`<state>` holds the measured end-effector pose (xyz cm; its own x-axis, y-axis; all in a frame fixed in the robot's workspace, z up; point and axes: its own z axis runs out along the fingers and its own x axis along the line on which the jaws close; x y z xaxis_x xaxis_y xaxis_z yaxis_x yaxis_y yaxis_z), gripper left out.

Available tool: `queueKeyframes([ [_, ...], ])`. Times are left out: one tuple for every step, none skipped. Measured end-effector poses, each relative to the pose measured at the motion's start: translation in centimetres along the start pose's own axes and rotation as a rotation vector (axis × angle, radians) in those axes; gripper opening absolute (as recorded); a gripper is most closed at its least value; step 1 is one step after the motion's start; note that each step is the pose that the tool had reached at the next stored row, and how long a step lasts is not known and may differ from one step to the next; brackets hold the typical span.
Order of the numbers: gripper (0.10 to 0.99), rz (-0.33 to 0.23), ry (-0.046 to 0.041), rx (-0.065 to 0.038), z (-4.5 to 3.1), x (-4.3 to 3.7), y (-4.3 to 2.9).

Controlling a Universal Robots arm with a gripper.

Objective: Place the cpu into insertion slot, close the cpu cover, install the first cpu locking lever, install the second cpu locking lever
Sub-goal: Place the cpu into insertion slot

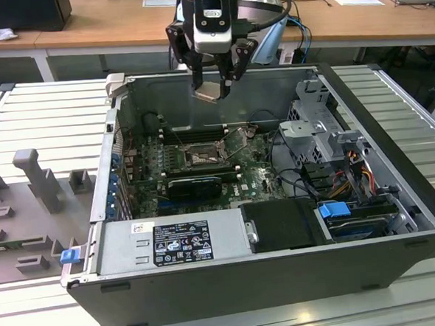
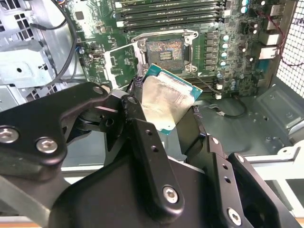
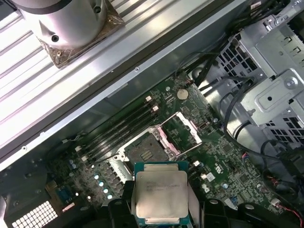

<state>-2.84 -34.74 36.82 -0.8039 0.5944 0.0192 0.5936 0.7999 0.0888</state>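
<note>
The fingers (image 2: 140,124) are clamped on the cpu (image 2: 166,102), one on each of two opposite edges. This leaves the pale metal face free, and I think this grip is chosen to spare the delicate side of the chip. The gripper (image 1: 212,86) carries it a little tilted, not flat, in the air well above the insertion slot (image 2: 165,51). In the exterior view the chip hangs more toward the far wall of the computer case (image 1: 283,277) than the slot lies, so it is not yet lined up.

The slot is uncovered and its dark centre shows. Just beside the slot the cpu cover (image 3: 183,129) stands folded up, which keeps the way down open. Around the slot lies the green circuit board (image 3: 223,156). In my judgement the placing is not yet done.
</note>
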Motion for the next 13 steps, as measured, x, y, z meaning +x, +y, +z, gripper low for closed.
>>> queueKeyframes([
  [0.529, 0.009, -0.0008, 0.000, 0.00, 0.00, 0.00],
  [0.529, 0.014, -0.0012, 0.000, 0.00, 0.00, 0.00],
  [0.529, 0.026, -0.0023, 0.000, 0.00, 0.00, 0.00],
  [0.529, 0.035, -0.0031, -0.001, 0.00, 0.00, 0.00],
  [0.529, 0.042, -0.0038, -0.001, 0.01, 0.00, 0.00],
  [0.529, 0.048, -0.0043, -0.001, 0.01, 0.00, 0.00],
  [0.529, 0.055, -0.0050, -0.001, 0.01, 0.00, 0.00],
  [0.529, 0.062, -0.0056, -0.001, 0.01, 0.00, 0.00],
  [0.529, 0.071, -0.0064, -0.001, 0.01, 0.00, 0.00],
  [0.529, 0.077, -0.0069, -0.001, 0.00, 0.00, 0.00],
  [0.529, 0.085, -0.0077, -0.002, 0.01, 0.00, 0.00],
  [0.529, 0.094, -0.0084, -0.002, 0.01, 0.00, 0.00],
  [0.529, 0.099, -0.0089, -0.002, 0.01, 0.00, 0.00],
])
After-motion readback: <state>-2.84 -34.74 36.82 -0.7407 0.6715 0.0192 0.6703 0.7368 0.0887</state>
